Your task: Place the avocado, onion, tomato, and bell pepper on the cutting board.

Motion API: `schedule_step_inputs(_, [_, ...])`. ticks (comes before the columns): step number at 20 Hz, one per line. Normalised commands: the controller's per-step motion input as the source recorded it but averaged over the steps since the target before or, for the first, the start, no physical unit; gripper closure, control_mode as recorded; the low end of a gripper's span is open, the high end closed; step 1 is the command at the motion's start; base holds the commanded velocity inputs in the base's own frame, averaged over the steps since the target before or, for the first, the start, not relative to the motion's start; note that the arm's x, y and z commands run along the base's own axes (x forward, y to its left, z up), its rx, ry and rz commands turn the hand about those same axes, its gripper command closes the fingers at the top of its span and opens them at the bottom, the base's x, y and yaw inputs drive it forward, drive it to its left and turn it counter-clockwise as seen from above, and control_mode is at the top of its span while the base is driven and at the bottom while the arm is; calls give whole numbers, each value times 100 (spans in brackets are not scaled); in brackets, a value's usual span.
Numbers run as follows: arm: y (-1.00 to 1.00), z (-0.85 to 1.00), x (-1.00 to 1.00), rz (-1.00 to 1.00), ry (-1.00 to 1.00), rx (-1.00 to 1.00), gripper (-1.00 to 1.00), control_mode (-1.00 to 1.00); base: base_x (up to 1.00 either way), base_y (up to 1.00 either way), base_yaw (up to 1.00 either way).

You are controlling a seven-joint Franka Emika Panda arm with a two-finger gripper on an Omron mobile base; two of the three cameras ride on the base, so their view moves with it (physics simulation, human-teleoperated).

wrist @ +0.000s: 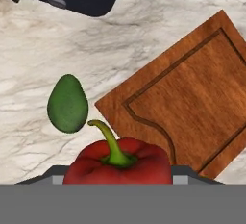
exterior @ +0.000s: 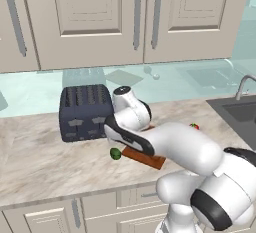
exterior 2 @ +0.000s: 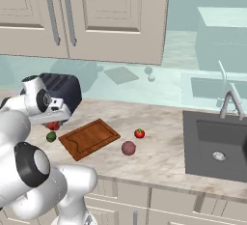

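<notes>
1. Leftward, the marble counter [exterior: 35, 152] carries a dark toaster [exterior: 85, 112]; the arm hides most of the cutting board [exterior: 147, 158], with the avocado [exterior: 115, 153] beside it.
2. Rightward, the tomato [exterior 2: 139, 133] and onion [exterior 2: 128, 147] lie off the board near the sink [exterior 2: 217, 147].
3. Close up — the bell pepper [wrist: 117, 163] sits between the gripper [wrist: 117, 180] fingers at the board's corner; grasp uncertain, no lettering legible.

Even, bright, flat rendered light throughout, with no clear single source. Shadows faint: a soft dark patch under the toaster [exterior: 85, 112] on the counter [exterior: 35, 152]. The glossy backsplash [exterior 2: 144, 81] carries hazy mirror reflections. Mild highlights on the white arm [exterior: 185, 149]. Edges slightly soft and pixelated; no lens distortion or motion blur.
</notes>
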Motion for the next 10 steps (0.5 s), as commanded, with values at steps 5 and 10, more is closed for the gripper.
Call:
schedule_step_inputs(5, [-33,0,22,-1,1,0,100,-100,0,0,0])
schedule_step_inputs(10, [-20,0,48,-2,7,0,100,-100,0,0,0])
